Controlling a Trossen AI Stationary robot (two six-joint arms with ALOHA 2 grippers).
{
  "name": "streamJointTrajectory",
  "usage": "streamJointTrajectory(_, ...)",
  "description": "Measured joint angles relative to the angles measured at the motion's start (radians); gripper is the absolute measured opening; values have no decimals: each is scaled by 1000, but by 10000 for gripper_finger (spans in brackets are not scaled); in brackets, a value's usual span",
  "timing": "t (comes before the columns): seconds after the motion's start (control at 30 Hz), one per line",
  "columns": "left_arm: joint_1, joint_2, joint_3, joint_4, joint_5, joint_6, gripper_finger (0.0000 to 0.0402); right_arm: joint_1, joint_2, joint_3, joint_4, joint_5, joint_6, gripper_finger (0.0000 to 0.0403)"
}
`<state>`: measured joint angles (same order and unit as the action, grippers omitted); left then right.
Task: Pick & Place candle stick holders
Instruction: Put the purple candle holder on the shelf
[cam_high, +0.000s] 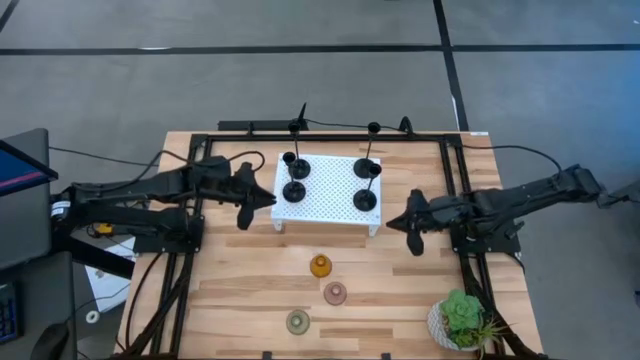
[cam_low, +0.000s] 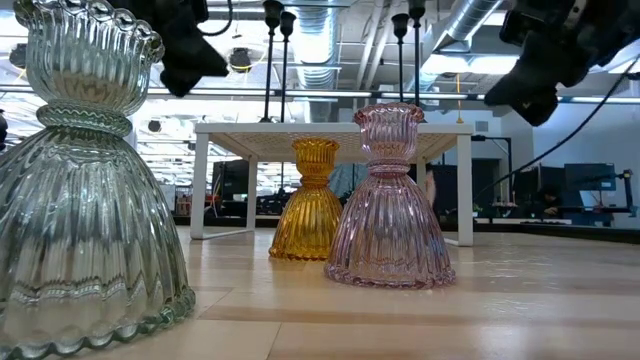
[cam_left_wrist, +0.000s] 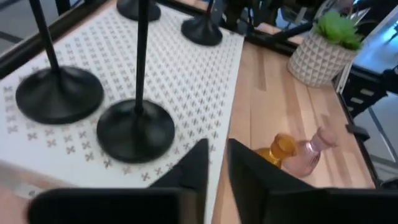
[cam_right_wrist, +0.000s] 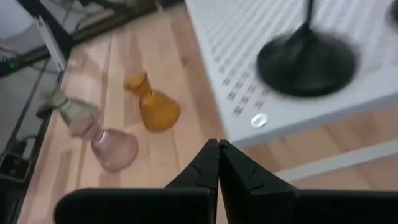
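The surface (cam_high: 250, 290) is evenly and brightly lit from overhead, and only soft, short shadows are cast. In the low view, bright ceiling lights are seen behind the glass holders (cam_low: 388, 200). The black base (cam_right_wrist: 306, 61) is blurred in the right wrist view.

We see four matte black candle stick holders (cam_high: 296, 191) standing upright on the white perforated platform (cam_high: 328, 211), two at its left end, two at its right. In front of the platform, on the wood, stand the amber holder (cam_high: 320, 266), the pink holder (cam_high: 335, 293) and the pale green holder (cam_high: 298, 322), all upright.
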<state>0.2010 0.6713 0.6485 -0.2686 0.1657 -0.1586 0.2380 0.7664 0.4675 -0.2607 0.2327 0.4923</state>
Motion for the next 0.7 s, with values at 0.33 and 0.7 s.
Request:
streamJointTrajectory(0.33, -81, -7, -39, 133, -20, 151, 4, 124, 245, 0, 226, 37, 7, 0)
streamJointTrajectory(0.7, -176, -43, -39, 180, -248, 237, 4, 128, 410, 0, 284, 219, 75, 0)
